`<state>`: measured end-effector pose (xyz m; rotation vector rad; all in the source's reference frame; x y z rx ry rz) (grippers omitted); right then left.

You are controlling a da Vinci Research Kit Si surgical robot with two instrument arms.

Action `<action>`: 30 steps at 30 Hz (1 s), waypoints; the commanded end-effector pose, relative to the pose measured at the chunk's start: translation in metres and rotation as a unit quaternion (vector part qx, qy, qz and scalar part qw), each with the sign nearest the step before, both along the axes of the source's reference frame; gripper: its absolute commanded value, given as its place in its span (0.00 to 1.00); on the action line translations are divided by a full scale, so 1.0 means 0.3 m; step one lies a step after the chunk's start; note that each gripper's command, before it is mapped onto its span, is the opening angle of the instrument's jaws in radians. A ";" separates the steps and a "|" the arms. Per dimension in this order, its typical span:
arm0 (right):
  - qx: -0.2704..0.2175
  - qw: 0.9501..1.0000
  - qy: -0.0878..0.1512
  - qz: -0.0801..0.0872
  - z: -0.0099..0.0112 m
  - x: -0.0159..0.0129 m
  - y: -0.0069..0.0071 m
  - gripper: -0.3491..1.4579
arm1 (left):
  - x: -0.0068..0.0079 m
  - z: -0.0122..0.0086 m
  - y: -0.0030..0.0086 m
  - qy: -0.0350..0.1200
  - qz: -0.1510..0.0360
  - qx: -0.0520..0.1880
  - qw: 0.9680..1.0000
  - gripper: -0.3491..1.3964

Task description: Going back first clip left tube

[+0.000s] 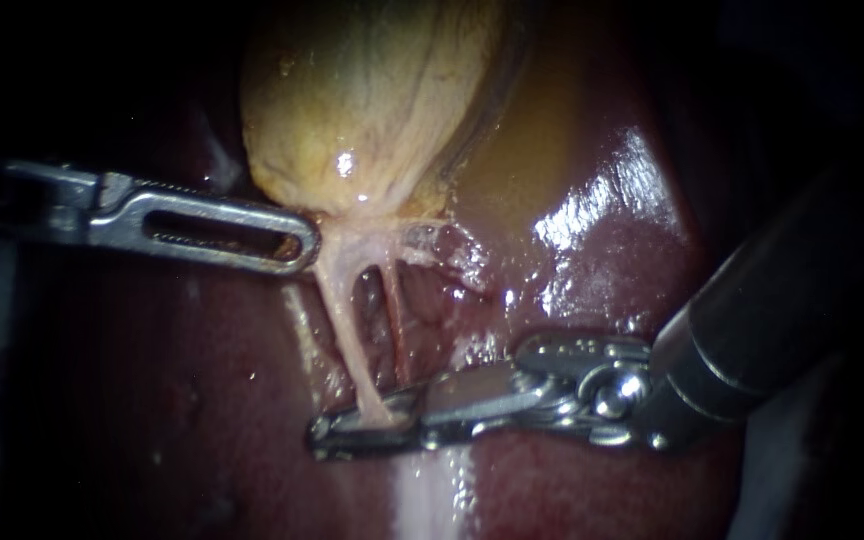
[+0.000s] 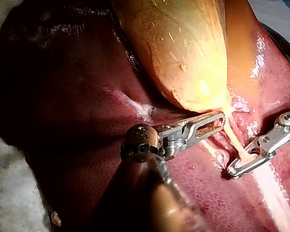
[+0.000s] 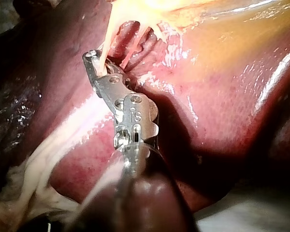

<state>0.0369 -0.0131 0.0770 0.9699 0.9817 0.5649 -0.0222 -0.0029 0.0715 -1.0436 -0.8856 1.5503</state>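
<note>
While left instrument (image 1: 302, 243) touches gallbladder (image 1: 372, 110), right instrument (image 1: 352, 432) meets left tube (image 1: 344, 330) base

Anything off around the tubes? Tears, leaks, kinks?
Nothing stands out. The left tube runs straight from the gallbladder to the right instrument, untorn; the liver shows only wet gloss, no spill. The left instrument sits beside the gallbladder's neck.

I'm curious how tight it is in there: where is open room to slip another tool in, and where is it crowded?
Open: the bare liver under the left instrument, and the shiny patch between the gallbladder and the right instrument. Crowded: the two tubes below the gallbladder, where both tips sit.
</note>
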 end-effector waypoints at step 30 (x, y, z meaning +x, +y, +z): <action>-0.138 0.988 0.041 0.053 -0.0017 0.0038 0.0101 0.47 | -0.0001 -0.0003 -0.0007 0.000 0.000 0.000 1.000 0.00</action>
